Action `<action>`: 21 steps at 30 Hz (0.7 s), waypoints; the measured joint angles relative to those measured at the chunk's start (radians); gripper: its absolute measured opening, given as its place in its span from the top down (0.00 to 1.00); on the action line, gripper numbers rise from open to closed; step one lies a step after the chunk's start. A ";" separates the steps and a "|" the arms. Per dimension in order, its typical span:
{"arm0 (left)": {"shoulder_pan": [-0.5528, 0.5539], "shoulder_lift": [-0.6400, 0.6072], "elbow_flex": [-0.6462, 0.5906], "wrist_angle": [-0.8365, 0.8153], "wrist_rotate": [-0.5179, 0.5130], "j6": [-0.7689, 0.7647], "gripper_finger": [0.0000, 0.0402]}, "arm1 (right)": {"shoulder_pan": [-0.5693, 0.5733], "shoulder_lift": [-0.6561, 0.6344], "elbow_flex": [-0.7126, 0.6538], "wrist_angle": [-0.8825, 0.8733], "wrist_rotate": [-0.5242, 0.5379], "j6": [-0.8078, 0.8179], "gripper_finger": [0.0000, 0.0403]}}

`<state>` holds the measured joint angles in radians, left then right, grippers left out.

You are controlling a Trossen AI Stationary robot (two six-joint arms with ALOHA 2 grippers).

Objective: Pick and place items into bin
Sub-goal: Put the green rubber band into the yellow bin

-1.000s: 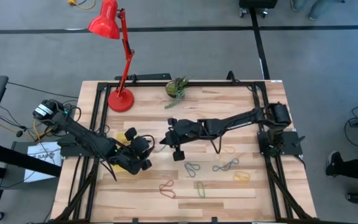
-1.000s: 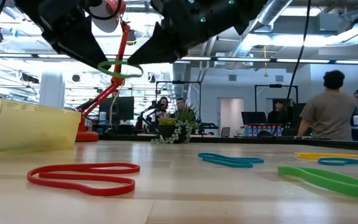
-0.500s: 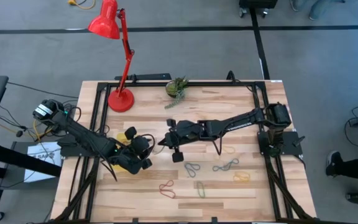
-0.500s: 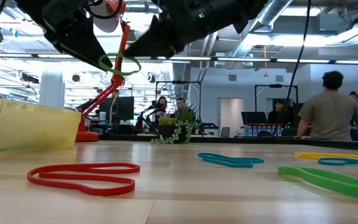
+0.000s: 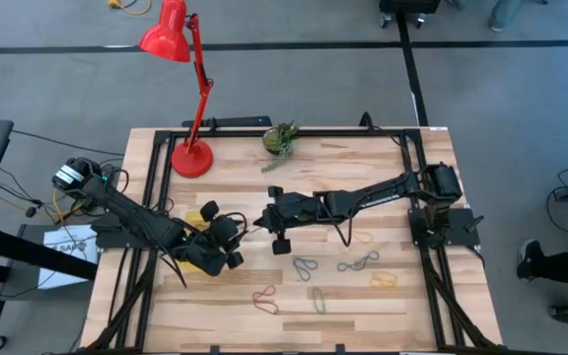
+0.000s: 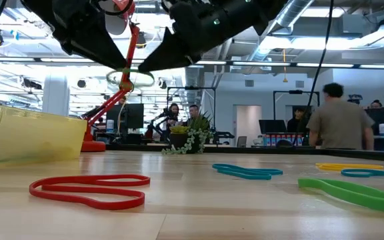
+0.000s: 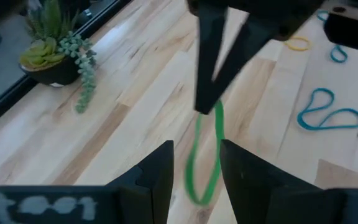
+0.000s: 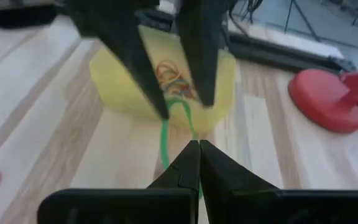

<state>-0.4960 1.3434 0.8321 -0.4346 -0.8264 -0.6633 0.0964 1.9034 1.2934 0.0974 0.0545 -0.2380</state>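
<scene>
A green rubber band (image 7: 199, 163) hangs in the air above the table's left middle, with my right gripper (image 5: 256, 224) shut on it. My left gripper (image 5: 237, 237) faces it, open, with one finger (image 7: 160, 177) on either side of the band's loop. I cannot tell whether they touch it. The yellow bin (image 8: 224, 81) stands just behind and below, partly under my left arm, with several bands (image 8: 169, 71) inside. On the table lie a red band (image 5: 265, 299), a green one (image 5: 318, 299), blue ones (image 5: 306, 267) and a yellow one (image 5: 384, 280). My right gripper pinches the green band's upper end (image 7: 219, 118) between its two shut fingertips. The fingers slant down from the table's right side. The band hangs clear of the table as a slack loop (image 6: 131, 77) reaching between my left gripper's fingers.
The red lamp's base (image 5: 191, 158) and a potted plant (image 5: 281, 139) stand at the table's far edge. The near half holds the loose bands, among them a red one (image 6: 89, 190) and a teal one (image 6: 245, 171). People stand in the room behind.
Both grippers have kept their places, only tipping slightly. The green band between them twisted upright and has flattened out into a level loop again. A person in the background has walked toward the left.
</scene>
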 joint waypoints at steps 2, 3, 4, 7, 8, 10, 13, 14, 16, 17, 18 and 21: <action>0.008 0.000 0.000 0.018 0.015 0.027 0.70 | 0.002 0.000 0.000 0.016 0.000 -0.004 1.00; 0.013 0.000 0.000 0.023 0.018 0.037 0.70 | 0.004 0.000 0.000 0.017 0.000 -0.005 1.00; 0.019 0.000 0.000 0.027 0.018 0.044 0.70 | 0.005 0.000 0.000 0.016 0.000 -0.005 1.00; 0.040 0.000 0.000 0.029 0.036 0.065 0.70 | 0.008 0.000 0.000 0.016 -0.001 -0.006 1.00; 0.047 0.000 0.000 0.029 0.042 0.072 0.70 | 0.008 0.000 0.000 0.016 -0.001 -0.006 1.00; 0.061 0.000 0.000 0.030 0.063 0.082 0.70 | 0.008 0.000 0.000 0.016 -0.001 -0.006 1.00; 0.080 0.000 0.000 0.030 0.096 0.083 0.70 | 0.008 0.000 0.000 0.016 -0.001 -0.006 1.00; 0.084 0.000 0.000 0.030 0.106 0.083 0.71 | 0.008 0.000 0.000 0.015 -0.001 -0.006 1.00; 0.088 0.000 0.000 0.030 0.112 0.083 0.75 | 0.006 0.000 0.000 0.015 -0.001 -0.006 1.00; 0.088 0.000 0.000 0.030 0.112 0.085 0.79 | 0.006 0.000 0.000 0.015 -0.001 -0.006 1.00; 0.088 0.000 0.000 0.030 0.113 0.090 0.82 | 0.006 0.000 0.000 0.015 -0.001 -0.005 1.00; 0.087 0.000 0.000 0.030 0.114 0.098 0.94 | 0.006 0.000 0.000 0.011 -0.001 0.001 1.00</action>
<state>-0.4088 1.3434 0.8322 -0.4046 -0.7124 -0.5654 0.1024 1.9034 1.2934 0.1081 0.0536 -0.2367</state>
